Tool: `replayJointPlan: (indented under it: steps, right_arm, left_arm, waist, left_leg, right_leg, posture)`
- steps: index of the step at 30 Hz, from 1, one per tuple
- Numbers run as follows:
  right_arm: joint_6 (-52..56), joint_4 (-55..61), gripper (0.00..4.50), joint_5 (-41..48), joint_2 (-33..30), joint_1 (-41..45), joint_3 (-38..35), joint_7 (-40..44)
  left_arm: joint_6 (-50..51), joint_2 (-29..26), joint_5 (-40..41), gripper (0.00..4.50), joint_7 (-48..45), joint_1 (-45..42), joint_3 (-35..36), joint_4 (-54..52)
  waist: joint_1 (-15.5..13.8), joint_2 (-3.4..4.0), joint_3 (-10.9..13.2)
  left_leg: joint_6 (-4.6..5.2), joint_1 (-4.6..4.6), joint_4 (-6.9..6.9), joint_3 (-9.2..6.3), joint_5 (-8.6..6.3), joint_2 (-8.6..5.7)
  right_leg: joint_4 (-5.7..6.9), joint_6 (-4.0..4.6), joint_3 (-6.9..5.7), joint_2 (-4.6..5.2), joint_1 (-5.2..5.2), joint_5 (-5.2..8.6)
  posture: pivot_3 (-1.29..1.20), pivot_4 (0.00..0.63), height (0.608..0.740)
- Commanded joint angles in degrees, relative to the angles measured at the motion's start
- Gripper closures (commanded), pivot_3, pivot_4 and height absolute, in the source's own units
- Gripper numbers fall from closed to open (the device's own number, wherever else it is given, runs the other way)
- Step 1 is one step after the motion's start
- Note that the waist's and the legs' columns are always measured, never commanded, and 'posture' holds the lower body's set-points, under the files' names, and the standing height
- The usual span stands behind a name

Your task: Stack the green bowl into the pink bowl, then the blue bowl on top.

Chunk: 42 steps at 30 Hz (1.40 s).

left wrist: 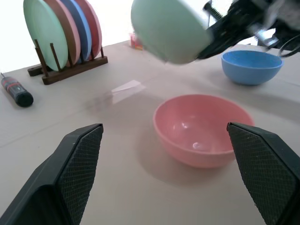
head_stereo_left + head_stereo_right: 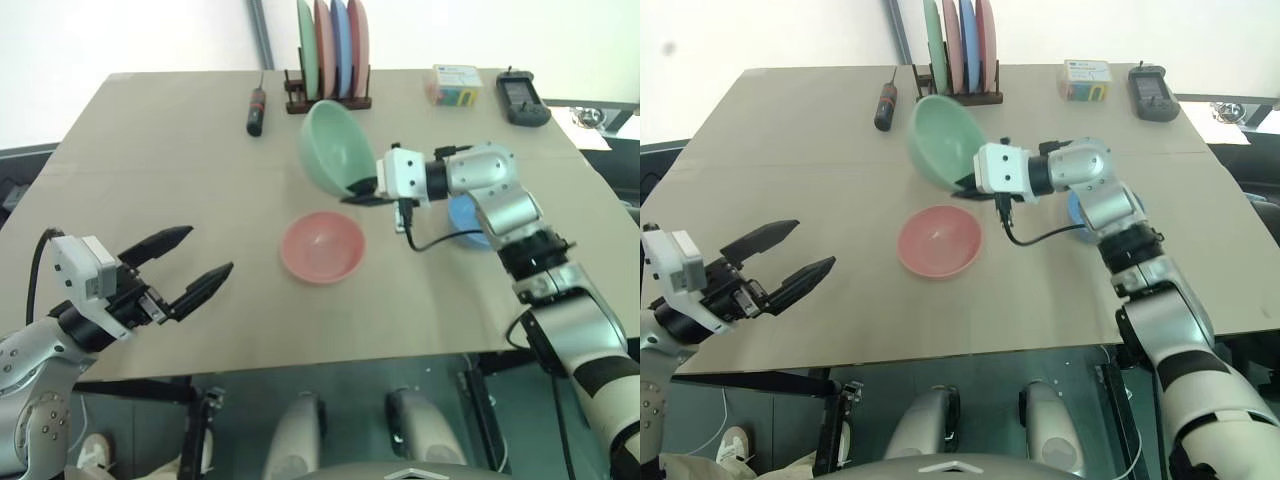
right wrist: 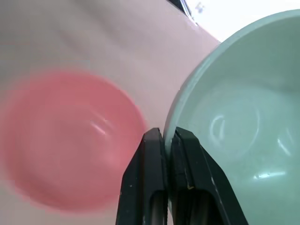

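My right gripper (image 2: 358, 190) is shut on the rim of the green bowl (image 2: 333, 147), which hangs tilted on its side in the air above the table. In the right wrist view the fingers (image 3: 152, 154) pinch that rim. The pink bowl (image 2: 322, 246) stands upright on the table, just below and in front of the held bowl. The blue bowl (image 2: 466, 217) sits on the table behind my right forearm, partly hidden by it. My left gripper (image 2: 196, 263) is open near the table's front left edge, pointing toward the pink bowl (image 1: 201, 129) with nothing between its fingers.
A wooden rack (image 2: 327, 100) with several coloured plates stands at the back middle. A screwdriver (image 2: 257, 109) lies to its left. A small box (image 2: 456, 84) and a black device (image 2: 521, 98) sit at the back right.
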<state>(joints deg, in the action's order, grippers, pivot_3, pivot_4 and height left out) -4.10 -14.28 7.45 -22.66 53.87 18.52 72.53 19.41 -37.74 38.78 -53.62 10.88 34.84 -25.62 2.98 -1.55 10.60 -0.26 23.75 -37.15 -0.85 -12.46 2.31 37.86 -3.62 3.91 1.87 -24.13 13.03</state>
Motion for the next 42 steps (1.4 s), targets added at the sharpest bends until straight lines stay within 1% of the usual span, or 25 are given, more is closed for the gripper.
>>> replayJointPlan:
  steps: [1, 3, 5, 6, 10, 12, 13, 14, 16, 19, 23, 25, 27, 31, 33, 35, 36, 37, 38, 39, 40, 41, 42]
  right_arm:
    - [13.28, 15.33, 4.43, 4.44, -0.36, -3.70, 1.38, -0.35]
    - [13.20, 14.06, 4.43, 0.21, 1.35, -5.53, 4.55, -2.86]
    - [14.31, 12.20, 3.81, -2.09, 2.70, -6.24, 5.73, -5.42]
    - [14.30, 12.09, 3.59, -2.71, 2.32, -6.33, 6.00, -5.33]
    - [18.92, 16.21, 1.96, -0.32, -0.55, -7.07, 3.17, -4.56]
    - [21.81, 19.08, 1.27, 1.31, -2.47, -8.15, -0.13, -6.21]
    - [23.49, 20.49, 0.79, 2.08, -3.37, -8.78, -1.71, -7.02]
    - [26.37, 22.63, 0.43, 3.23, -4.83, -9.95, -3.68, -7.85]
    - [32.33, 27.77, 0.43, 5.29, -8.43, -13.52, -8.54, -9.97]
    - [39.34, 33.58, 0.43, 6.03, -12.88, -19.75, -15.27, -14.95]
    - [40.93, 34.11, 0.43, 0.68, -17.47, -28.03, -19.42, -22.81]
    - [42.16, 33.44, 0.43, -0.52, -17.54, -29.94, -20.42, -26.60]
    - [42.91, 31.77, 0.43, -0.21, -16.40, -30.37, -20.56, -28.72]
    - [40.42, 24.52, 0.43, -1.52, -14.13, -29.43, -18.28, -31.46]
    - [39.63, 21.67, 0.96, -1.80, -13.03, -28.47, -17.89, -32.60]
    - [38.97, 20.04, 1.63, -1.86, -12.84, -27.73, -17.18, -32.29]
    - [38.88, 19.39, 2.15, -1.91, -12.70, -27.26, -17.13, -32.56]
    - [38.57, 18.80, 2.56, -2.05, -12.75, -26.86, -16.99, -32.64]
    - [38.26, 18.35, 2.74, -2.22, -12.84, -26.56, -16.86, -32.72]
    - [37.85, 17.91, 3.33, -2.37, -12.89, -26.32, -16.75, -32.80]
    - [37.42, 17.62, 3.53, -2.58, -12.96, -26.12, -16.59, -32.86]
    - [37.21, 17.54, 3.86, -2.66, -12.99, -25.90, -16.46, -32.86]
    - [37.17, 17.63, 4.37, -2.66, -12.92, -25.60, -16.41, -32.96]
  left_arm:
    - [-1.21, -1.14, 0.90, 0.00, -0.97, -1.80, -1.24, 0.87]
    - [-1.48, -1.24, 0.71, 0.00, -1.02, -3.38, -2.99, 0.96]
    - [-0.75, -1.43, 1.37, 0.00, -0.79, -4.58, -3.86, 0.73]
    - [-0.53, -1.55, 1.59, 0.00, -0.73, -4.97, -3.95, 0.74]
    - [0.19, -2.82, 2.90, 0.00, -2.02, -5.95, -3.90, 1.88]
    - [0.57, -3.30, 3.77, 0.00, -2.87, -6.77, -4.65, 2.47]
    - [0.71, -3.46, 3.93, 0.00, -3.14, -7.20, -5.16, 2.62]
    - [0.72, -3.43, 3.92, 0.00, -3.29, -7.94, -5.95, 2.59]
    - [1.44, -3.53, 4.65, 0.00, -3.68, -9.69, -7.69, 2.43]
    - [2.03, -3.82, 5.80, 0.00, -4.87, -12.15, -9.99, 2.41]
    - [3.80, -4.38, 9.57, 0.00, -8.34, -15.29, -11.36, 3.85]
    - [4.89, -5.04, 10.67, 0.00, -10.16, -16.34, -12.06, 4.76]
    - [2.77, -4.81, 7.96, 0.00, -9.93, -18.56, -13.37, 6.43]
    - [4.14, -5.14, 9.02, 0.00, -10.93, -21.85, -14.70, 8.14]
    - [4.14, -5.24, 8.82, 0.00, -11.30, -21.98, -14.87, 8.40]
    - [3.85, -5.19, 8.46, 0.00, -11.41, -22.00, -14.88, 8.64]
    - [3.80, -5.16, 8.36, 0.00, -11.42, -21.92, -14.82, 8.69]
    - [3.78, -5.09, 8.29, 0.00, -11.34, -21.81, -14.76, 8.71]
    - [3.69, -5.00, 8.20, 0.00, -11.21, -21.61, -14.63, 8.66]
    - [3.41, -4.86, 7.95, 0.00, -11.06, -21.39, -14.54, 8.60]
    - [3.40, -4.75, 7.98, 0.00, -10.98, -21.13, -14.44, 8.52]
    - [3.45, -4.68, 8.09, 0.00, -10.95, -20.90, -14.36, 8.43]
    - [3.41, -4.67, 8.10, 0.00, -10.96, -20.70, -14.31, 8.37]
  waist:
    - [-0.12, 0.01, 0.01]
    - [-0.17, -0.02, -0.02]
    - [-0.23, -0.08, -0.06]
    - [-0.28, -0.07, -0.06]
    - [-0.77, -0.07, -0.06]
    - [-0.90, -0.07, -0.06]
    - [-0.90, -0.07, -0.06]
    - [-0.92, -0.07, -0.06]
    - [-1.09, -0.09, -0.06]
    - [-1.38, -0.10, -0.07]
    - [-0.95, -0.13, -0.09]
    - [-0.55, -0.12, -0.08]
    - [-0.28, -0.10, -0.07]
    - [-0.49, -0.13, -0.09]
    - [-0.46, -0.12, -0.09]
    - [-0.50, -0.12, -0.08]
    - [-0.55, -0.12, -0.08]
    - [-0.55, -0.11, -0.08]
    - [-0.56, -0.12, -0.08]
    - [-0.56, -0.12, -0.08]
    - [-0.56, -0.12, -0.08]
    - [-0.56, -0.12, -0.08]
    - [-0.56, -0.12, -0.08]
  left_leg:
    - [0.00, -0.01, -0.01, 0.03, 0.00, 0.00]
    - [0.00, -0.04, -0.05, 0.07, 0.00, 0.02]
    - [0.00, -0.08, -0.11, 0.07, 0.01, 0.05]
    - [-0.01, -0.07, -0.14, 0.08, 0.01, 0.05]
    - [-0.04, 0.01, -0.16, 0.10, 0.02, 0.03]
    - [-0.04, 0.07, -0.15, 0.08, 0.02, 0.01]
    - [-0.04, 0.08, -0.13, 0.08, 0.02, 0.00]
    - [-0.04, 0.08, -0.13, 0.08, 0.02, 0.00]
    - [-0.04, 0.07, -0.12, 0.08, 0.02, 0.00]
    - [-0.04, 0.08, -0.11, 0.07, 0.02, -0.01]
    - [-0.04, 0.05, -0.11, 0.11, 0.02, 0.00]
    - [-0.04, 0.03, -0.11, 0.20, 0.02, 0.00]
    - [-0.03, -0.03, -0.11, 0.26, 0.02, 0.02]
    - [-0.03, -0.03, -0.14, 0.20, 0.03, 0.05]
    - [-0.03, 0.02, -0.15, 0.23, 0.03, 0.04]
    - [-0.03, 0.06, -0.13, 0.24, 0.02, 0.03]
    - [-0.02, 0.09, -0.11, 0.23, 0.02, 0.03]
    - [-0.02, 0.10, -0.09, 0.23, 0.02, 0.03]
    - [-0.02, 0.10, -0.09, 0.23, 0.02, 0.03]
    - [-0.02, 0.10, -0.09, 0.23, 0.02, 0.03]
    - [-0.02, 0.09, -0.09, 0.23, 0.02, 0.03]
    - [-0.02, 0.08, -0.09, 0.23, 0.02, 0.03]
    - [-0.02, 0.08, -0.09, 0.23, 0.02, 0.03]
  right_leg:
    - [-0.01, 0.08, 0.01, 0.00, 0.00, 0.05]
    - [0.01, 0.20, 0.02, -0.01, 0.01, 0.12]
    - [0.02, 0.20, 0.02, -0.06, 0.02, 0.12]
    - [0.03, 0.20, 0.02, -0.07, 0.02, 0.12]
    - [-0.01, 0.21, 0.03, -0.02, 0.00, 0.12]
    - [-0.05, 0.20, 0.02, 0.00, -0.01, 0.11]
    - [-0.08, 0.19, 0.02, 0.00, -0.01, 0.11]
    - [-0.09, 0.19, 0.01, 0.00, -0.01, 0.11]
    - [-0.10, 0.19, 0.01, 0.01, 0.00, 0.11]
    - [-0.14, 0.20, 0.01, 0.01, 0.02, 0.12]
    - [-0.13, 0.19, 0.04, -0.01, 0.01, 0.13]
    - [-0.12, 0.18, 0.12, -0.02, -0.01, 0.14]
    - [-0.08, 0.17, 0.20, -0.06, -0.03, 0.14]
    - [-0.07, 0.10, 0.20, -0.14, 0.00, 0.18]
    - [-0.10, 0.16, 0.21, -0.12, 0.00, 0.13]
    - [-0.13, 0.13, 0.23, -0.11, -0.02, 0.11]
    - [-0.15, 0.11, 0.23, -0.12, -0.04, 0.09]
    - [-0.16, 0.10, 0.23, -0.12, -0.06, 0.09]
    - [-0.16, 0.09, 0.23, -0.12, -0.06, 0.09]
    - [-0.15, 0.10, 0.23, -0.12, -0.06, 0.09]
    - [-0.15, 0.11, 0.23, -0.12, -0.06, 0.10]
    - [-0.15, 0.11, 0.23, -0.12, -0.06, 0.10]
    - [-0.14, 0.13, 0.23, -0.12, -0.06, 0.11]
  posture:
    - [0.00, 0.150, 0.740]
    - [0.00, 0.150, 0.740]
    - [0.00, 0.150, 0.740]
    - [0.00, 0.150, 0.740]
    - [0.00, 0.150, 0.740]
    - [0.00, 0.150, 0.740]
    - [0.00, 0.150, 0.740]
    - [0.00, 0.150, 0.740]
    - [0.00, 0.150, 0.740]
    - [0.00, 0.150, 0.740]
    - [0.00, 0.150, 0.740]
    - [0.00, 0.150, 0.740]
    - [0.00, 0.150, 0.740]
    - [0.00, 0.150, 0.740]
    - [0.00, 0.150, 0.740]
    - [0.00, 0.150, 0.740]
    - [0.00, 0.150, 0.740]
    - [0.00, 0.150, 0.740]
    - [0.00, 0.150, 0.740]
    - [0.00, 0.150, 0.740]
    - [0.00, 0.150, 0.740]
    - [0.00, 0.150, 0.740]
    - [0.00, 0.150, 0.740]
